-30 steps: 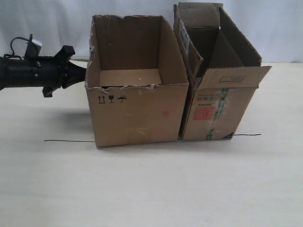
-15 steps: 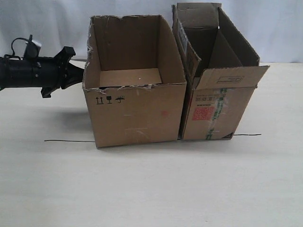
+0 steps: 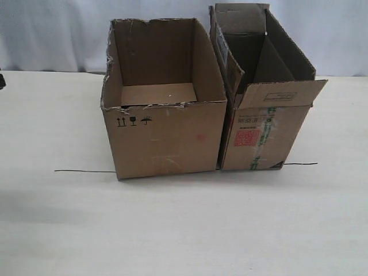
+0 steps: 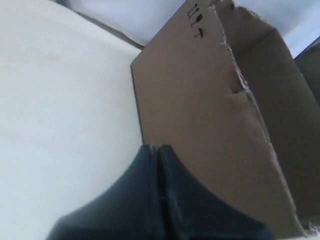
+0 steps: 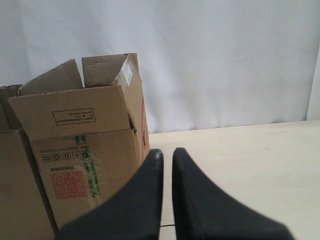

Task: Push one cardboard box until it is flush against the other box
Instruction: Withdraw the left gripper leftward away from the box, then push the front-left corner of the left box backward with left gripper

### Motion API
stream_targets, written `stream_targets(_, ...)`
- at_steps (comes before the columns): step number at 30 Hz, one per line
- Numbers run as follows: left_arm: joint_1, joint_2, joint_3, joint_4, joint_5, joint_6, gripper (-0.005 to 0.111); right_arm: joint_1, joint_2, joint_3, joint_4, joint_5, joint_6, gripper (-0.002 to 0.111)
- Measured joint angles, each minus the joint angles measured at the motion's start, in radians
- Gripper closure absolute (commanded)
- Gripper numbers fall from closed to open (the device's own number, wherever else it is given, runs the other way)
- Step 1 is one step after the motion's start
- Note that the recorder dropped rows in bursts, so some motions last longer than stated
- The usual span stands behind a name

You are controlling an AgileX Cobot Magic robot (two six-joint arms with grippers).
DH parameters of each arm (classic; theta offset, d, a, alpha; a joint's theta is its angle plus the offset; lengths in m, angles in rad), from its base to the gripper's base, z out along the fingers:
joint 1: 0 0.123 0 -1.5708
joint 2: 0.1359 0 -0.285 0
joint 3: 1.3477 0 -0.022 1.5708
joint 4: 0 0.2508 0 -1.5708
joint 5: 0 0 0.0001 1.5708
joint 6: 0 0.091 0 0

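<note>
The wide, ragged-topped cardboard box [image 3: 167,138] stands left of centre on the table. Its right side touches the other box [image 3: 264,132], the taller one with flaps and a red stamp, at the base; a thin dark wedge shows between them higher up. In the left wrist view my left gripper [image 4: 158,148] is shut and empty, a short way off the wide box's side [image 4: 200,100]. My right gripper [image 5: 167,152] is open by a narrow gap and holds nothing. It hangs to the right of the other box [image 5: 85,150]. Neither gripper shows in the exterior view.
A thin black line [image 3: 83,171] runs along the table and comes out from under both boxes [image 3: 299,164]. A white curtain hangs behind the table. A dark sliver of the left arm [image 3: 1,80] sits at the left edge.
The left arm has pulled back leftward from the wide box's side and almost left the exterior view. The box's top left edge eased slightly left; both boxes stay put.
</note>
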Motion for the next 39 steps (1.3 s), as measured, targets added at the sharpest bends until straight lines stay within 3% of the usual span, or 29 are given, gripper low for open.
stream_targets(1, -0.002, -0.088, 0.083, -0.103, -0.012, 0.103, 0.107, 0.0, 0.0, 0.0, 0.0, 0.0, 0.0, 0.103)
stream_targets(5, -0.041, -0.292, 0.24, -0.199, -0.074, 0.279, 0.107, 0.0, 0.0, 0.0, 0.0, 0.0, 0.0, 0.103)
stream_targets(12, -0.335, -0.566, 0.292, -0.224, -0.178, 0.437, 0.107, 0.0, 0.0, 0.0, 0.0, 0.0, 0.0, 0.103)
stream_targets(16, -0.428, -0.723, 0.295, -0.226, -0.294, 0.446, 0.107, 0.0, 0.0, 0.0, 0.0, 0.0, 0.0, 0.103)
stream_targets(20, -0.44, -0.841, 0.345, -0.23, -0.39, 0.441, 0.107, 0.0, 0.0, 0.0, 0.0, 0.0, 0.0, 0.103)
stream_targets(24, -0.441, -0.913, 0.424, -0.229, -0.396, 0.402, 0.107, 0.0, 0.0, 0.0, 0.0, 0.0, 0.0, 0.103)
stream_targets(32, -0.441, -0.817, 0.484, -0.22, -0.307, 0.336, 0.107, 0.0, 0.0, 0.0, 0.0, 0.0, 0.0, 0.103)
stream_targets(35, -0.441, -0.68, 0.416, -0.077, -0.262, 0.205, 0.107, 0.0, 0.0, 0.0, 0.0, 0.0, 0.0, 0.103)
stream_targets(39, -0.456, -0.483, 0.278, 0.226, -0.177, -0.023, 0.107, 0.0, 0.0, 0.0, 0.0, 0.0, 0.0, 0.103)
